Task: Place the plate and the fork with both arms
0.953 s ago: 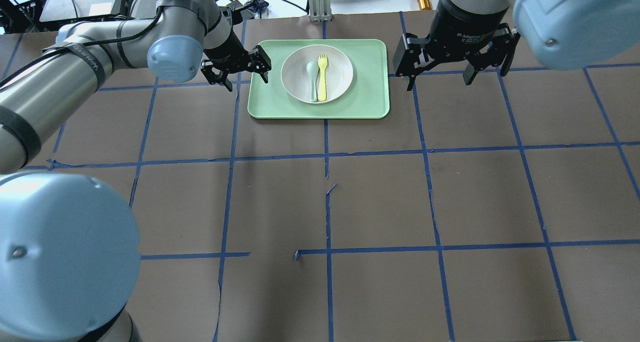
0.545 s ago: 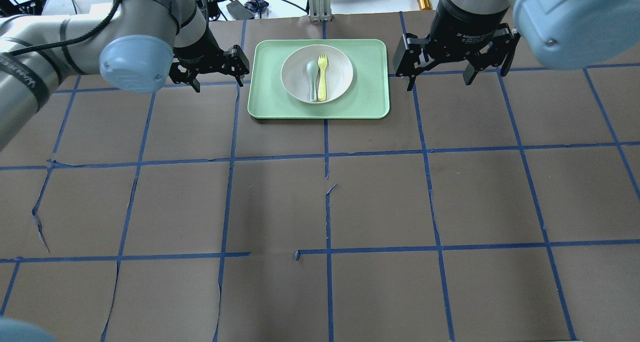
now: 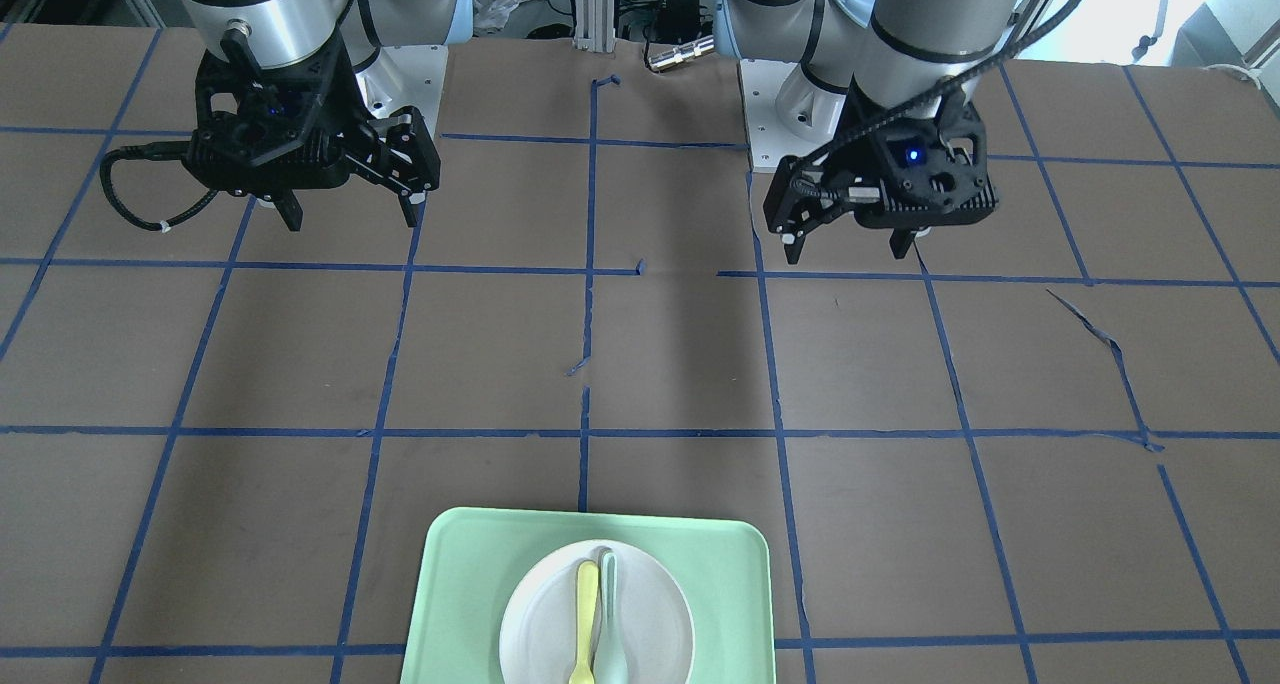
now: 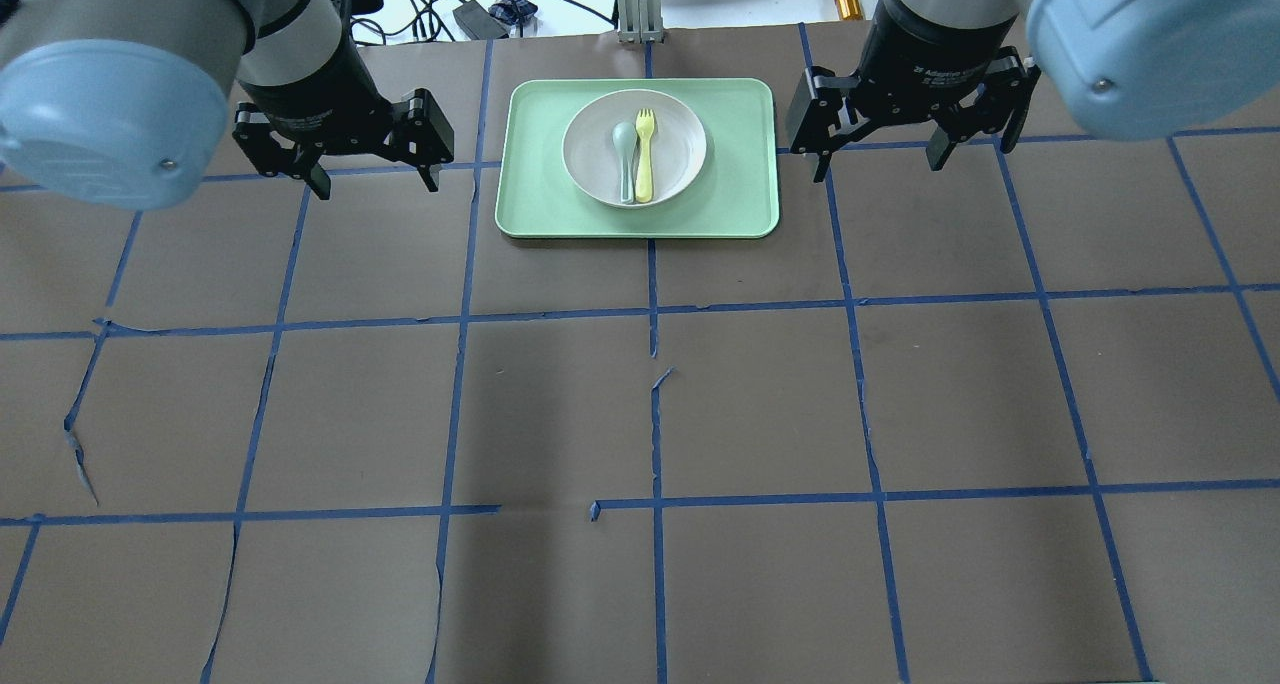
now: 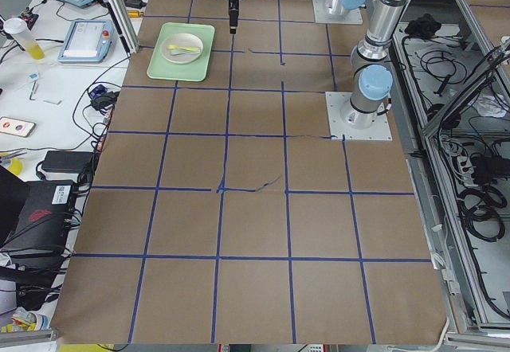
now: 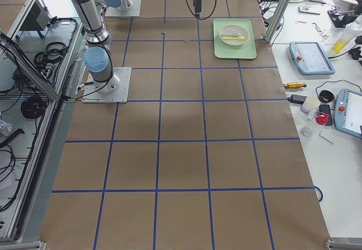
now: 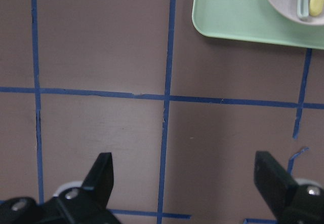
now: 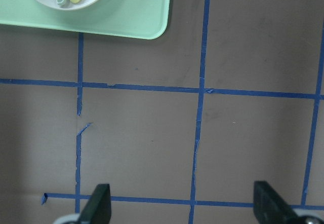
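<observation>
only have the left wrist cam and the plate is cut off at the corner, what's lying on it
observer: a yellow fork and a grey-green spoon lie side by side on the plate, with the tines and the spoon's bowl pointing away from the robot.
operator: where's the right hand
observer: the right hand hangs open and empty beside the opposite side of the tray.
operator: is the plate centred on the tray
observer: it is centred side to side, but it sits nearer the tray's far edge.
</observation>
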Motion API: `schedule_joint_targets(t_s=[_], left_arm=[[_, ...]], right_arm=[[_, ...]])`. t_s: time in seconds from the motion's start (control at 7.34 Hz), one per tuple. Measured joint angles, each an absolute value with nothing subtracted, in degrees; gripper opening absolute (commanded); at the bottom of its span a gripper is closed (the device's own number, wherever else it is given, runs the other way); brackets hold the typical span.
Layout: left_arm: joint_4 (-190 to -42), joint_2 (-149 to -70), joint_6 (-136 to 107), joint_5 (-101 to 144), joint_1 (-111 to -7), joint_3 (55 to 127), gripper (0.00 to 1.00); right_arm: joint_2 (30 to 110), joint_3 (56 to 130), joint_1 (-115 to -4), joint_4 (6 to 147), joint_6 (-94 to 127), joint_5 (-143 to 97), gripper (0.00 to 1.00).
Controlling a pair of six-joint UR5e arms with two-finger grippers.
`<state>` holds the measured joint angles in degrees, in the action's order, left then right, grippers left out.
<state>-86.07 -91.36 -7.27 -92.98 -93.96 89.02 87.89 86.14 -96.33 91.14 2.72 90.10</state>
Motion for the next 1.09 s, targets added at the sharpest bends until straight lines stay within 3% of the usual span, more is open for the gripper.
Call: schedule_joint_targets(t_s=[1.09], left_arm=[[-89.5, -89.2, -2.1, -88.8, -94.6, 90.2, 1.0]], right_arm=[[87.9, 86.2, -96.3, 91.2, 2.7, 90.1, 1.0]])
